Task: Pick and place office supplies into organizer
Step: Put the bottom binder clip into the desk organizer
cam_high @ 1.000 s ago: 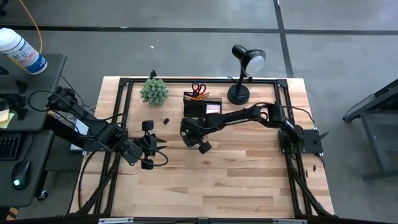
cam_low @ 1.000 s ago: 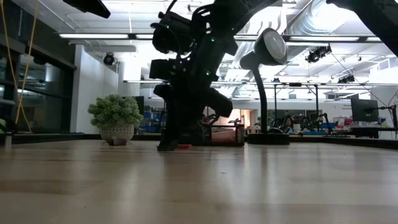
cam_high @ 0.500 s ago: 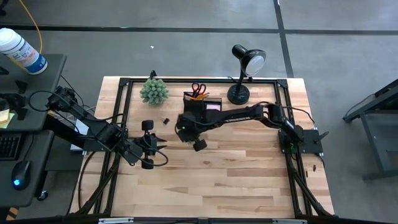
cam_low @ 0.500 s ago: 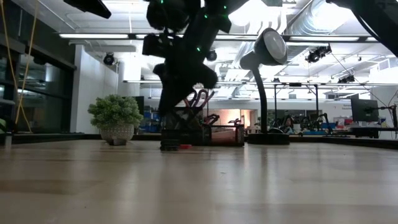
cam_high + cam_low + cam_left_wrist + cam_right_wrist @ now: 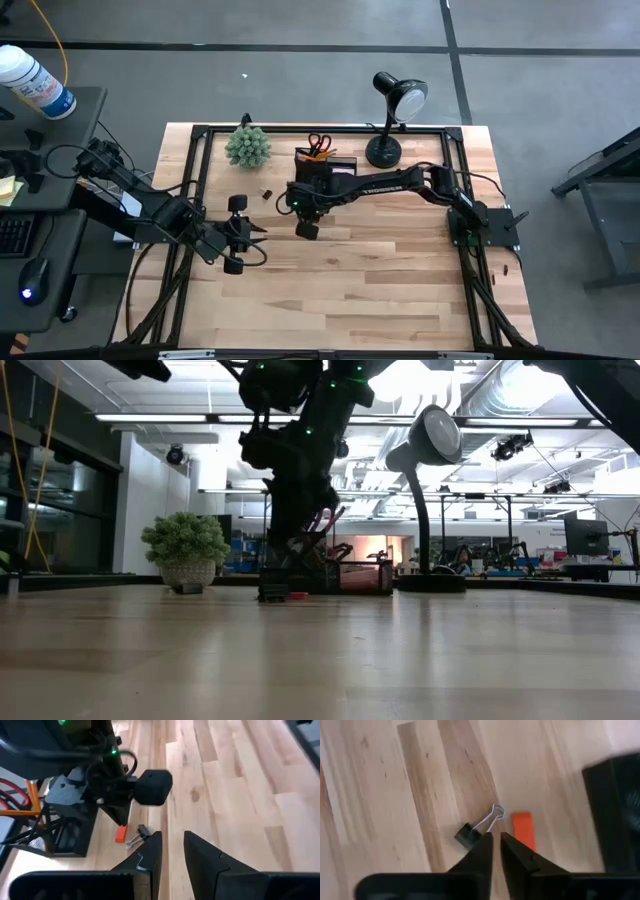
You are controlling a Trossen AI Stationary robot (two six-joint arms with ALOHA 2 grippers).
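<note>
A small black binder clip (image 5: pixel 468 833) with silver wire handles lies on the pale wooden table (image 5: pixel 380 290), and a flat little orange block (image 5: pixel 524 831) lies just beside it. Both sit near the black rectangular mesh organizer (image 5: pixel 322 167), on its left-arm side. Red-handled scissors (image 5: pixel 319 142) and orange pencils (image 5: pixel 314 154) stand in the organizer's taller cup.

The right gripper (image 5: pixel 496 849) hangs above the clip and the orange block, its two dark fingers a narrow slit apart with nothing between them. The left gripper (image 5: pixel 172 851) waits over bare wood toward the left side of the table, its jaws a small gap apart and empty.

A second ago the right arm was bent lower, farther out from the organizer; since then it has drawn in toward the organizer's near corner and its fingers have parted slightly. The left arm has kept its place. The clip and the orange block have not moved.
</note>
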